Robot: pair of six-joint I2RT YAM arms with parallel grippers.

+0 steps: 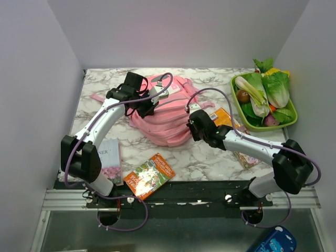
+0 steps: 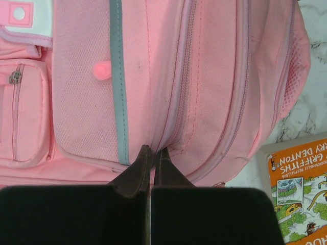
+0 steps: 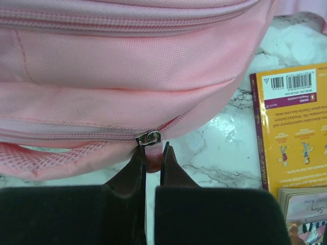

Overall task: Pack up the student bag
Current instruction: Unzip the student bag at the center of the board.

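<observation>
Bench (image 1: 210, 157) holds student bag (image 1: 168, 126); left pincer (image 2: 153, 153) shut, tips against its zip seam; right pincer (image 3: 152, 149) pinching zip pull (image 3: 152, 161) on bag's right side.

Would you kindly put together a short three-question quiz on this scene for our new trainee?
1. True or false: the right gripper is shut on the zip pull of the large soft pink fabric backpack.
2. The green plastic vegetable tray sits: A) at the far right, B) at the near left, C) on the backpack?
3. Complete: the left gripper is ____ (open or shut).
Key: 1 true; 2 A; 3 shut.
</observation>
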